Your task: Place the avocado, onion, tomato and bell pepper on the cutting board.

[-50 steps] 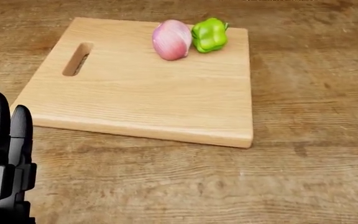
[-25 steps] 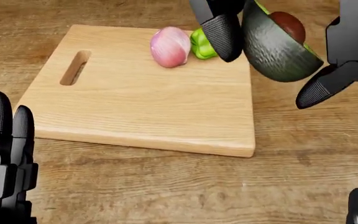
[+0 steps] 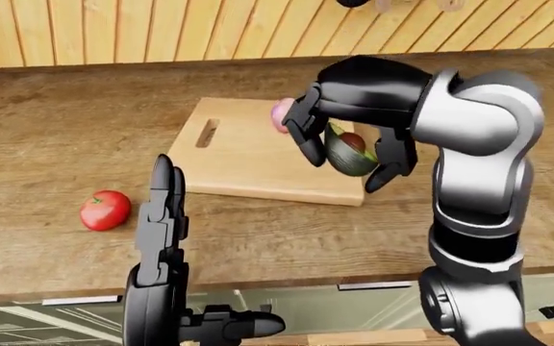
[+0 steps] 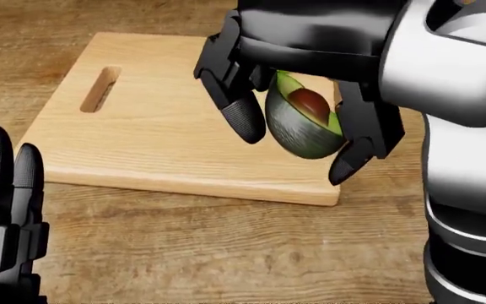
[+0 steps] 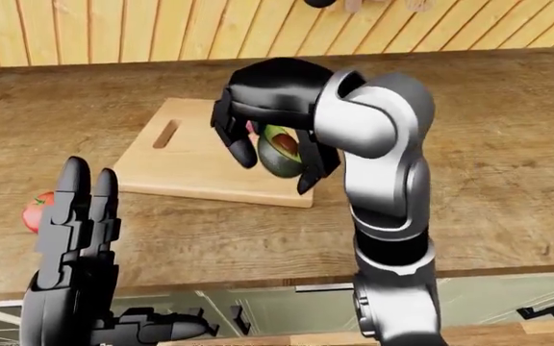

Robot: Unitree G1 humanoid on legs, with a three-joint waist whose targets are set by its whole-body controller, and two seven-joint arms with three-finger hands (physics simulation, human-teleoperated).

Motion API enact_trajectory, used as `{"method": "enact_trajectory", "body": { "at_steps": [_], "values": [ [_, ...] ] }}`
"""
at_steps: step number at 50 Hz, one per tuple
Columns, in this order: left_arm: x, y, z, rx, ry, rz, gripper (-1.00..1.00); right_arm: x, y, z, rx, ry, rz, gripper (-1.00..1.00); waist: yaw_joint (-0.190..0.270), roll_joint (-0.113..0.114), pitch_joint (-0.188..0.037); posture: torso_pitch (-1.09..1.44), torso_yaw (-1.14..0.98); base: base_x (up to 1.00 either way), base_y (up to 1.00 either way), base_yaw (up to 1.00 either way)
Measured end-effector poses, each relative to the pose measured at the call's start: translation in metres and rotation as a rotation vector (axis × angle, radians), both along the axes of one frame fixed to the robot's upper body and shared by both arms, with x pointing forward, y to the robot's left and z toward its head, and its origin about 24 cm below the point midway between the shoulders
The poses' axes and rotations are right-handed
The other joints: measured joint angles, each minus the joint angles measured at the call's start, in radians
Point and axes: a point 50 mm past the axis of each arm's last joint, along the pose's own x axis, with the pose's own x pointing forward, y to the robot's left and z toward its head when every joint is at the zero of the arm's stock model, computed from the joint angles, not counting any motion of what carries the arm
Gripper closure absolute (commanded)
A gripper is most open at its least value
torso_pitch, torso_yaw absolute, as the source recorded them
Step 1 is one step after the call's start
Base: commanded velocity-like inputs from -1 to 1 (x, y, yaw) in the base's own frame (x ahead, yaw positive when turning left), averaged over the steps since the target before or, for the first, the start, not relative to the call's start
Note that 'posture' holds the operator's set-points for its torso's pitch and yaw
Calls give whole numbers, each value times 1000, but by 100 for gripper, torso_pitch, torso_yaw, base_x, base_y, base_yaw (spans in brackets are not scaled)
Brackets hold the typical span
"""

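The robot's right hand (image 4: 298, 142) holds a halved avocado (image 4: 304, 123) over the right part of the wooden cutting board (image 4: 155, 136), its black fingers (image 4: 244, 119) closed round the fruit from the left and right in the head view. The avocado is tilted, its green flesh and brown pit facing up and to the right, its dark skin turned downward; whether it touches the board cannot be told. The board lies flat on the wooden worktop (image 3: 56, 137), its slot-shaped handle hole near its left edge. In the left-eye view a sliver of the pink onion (image 3: 281, 114) shows on the board just behind the right hand, at the board's top edge, mostly hidden by the fingers. The bell pepper is hidden behind the arm. The tomato (image 3: 105, 210) rests on the worktop well to the left of the board, apart from it, near the bottom-left corner of the board's side. The left hand (image 3: 162, 216) is raised at the lower left of the views, fingers straight and together, pointing up, empty, between the tomato and the board in the left-eye view. A wall of wooden slats (image 3: 162, 29) runs along the top.
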Motion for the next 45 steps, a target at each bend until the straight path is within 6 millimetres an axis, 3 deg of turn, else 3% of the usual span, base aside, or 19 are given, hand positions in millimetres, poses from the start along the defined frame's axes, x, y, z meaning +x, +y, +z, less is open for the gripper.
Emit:
{"method": "enact_trajectory", "body": {
  "at_steps": [8, 20, 32, 35, 36, 37, 39, 41, 43, 45],
  "values": [
    [1, 0, -1, -2, 3, -1, -100, 13, 1, 4, -4, -41, -19, 100, -1, 0, -3, 0, 0, 0, 0, 0],
    [1, 0, 0, -2, 5, 0, -100, 30, -6, -10, -30, -41, -58, 98, 0, -3, -5, 0, 0, 0, 0, 0],
    [1, 0, -1, 0, 5, -1, -100, 32, -7, -14, -40, -43, -64, 98, 2, -5, -6, 0, 0, 0, 0, 0],
    [1, 0, -1, 0, 5, -1, -100, 32, -7, -14, -40, -46, -66, 55, 2, -6, -6, 0, 0, 0, 0, 0],
    [1, 0, -1, 1, 5, -1, -100, 32, -8, -14, -41, -46, -67, 53, 3, -7, -6, 0, 0, 0, 0, 0],
    [1, 0, -1, 0, 5, -1, -100, 32, -8, -15, -42, -46, -68, 28, 3, -7, -6, 0, 0, 0, 0, 0],
    [1, 0, -1, 0, 5, 0, -100, 32, -9, -17, -46, -44, -69, 2, 3, -8, -7, 0, 0, 0, 0, 0],
    [1, 0, -1, 0, 6, -1, -100, 33, -9, -18, -50, -40, -70, -57, 3, -8, -6, 0, 0, 0, 0, 0],
    [1, 0, -1, -1, 6, -2, -100, 33, -10, -17, -52, -44, -73, -100, 3, -8, -5, 0, 0, 0, 0, 0],
    [1, 0, -1, -2, 6, -2, -100, 33, -10, -14, -51, -52, -75, -100, 3, -8, -5, 0, 0, 0, 0, 0]
  ]
}}
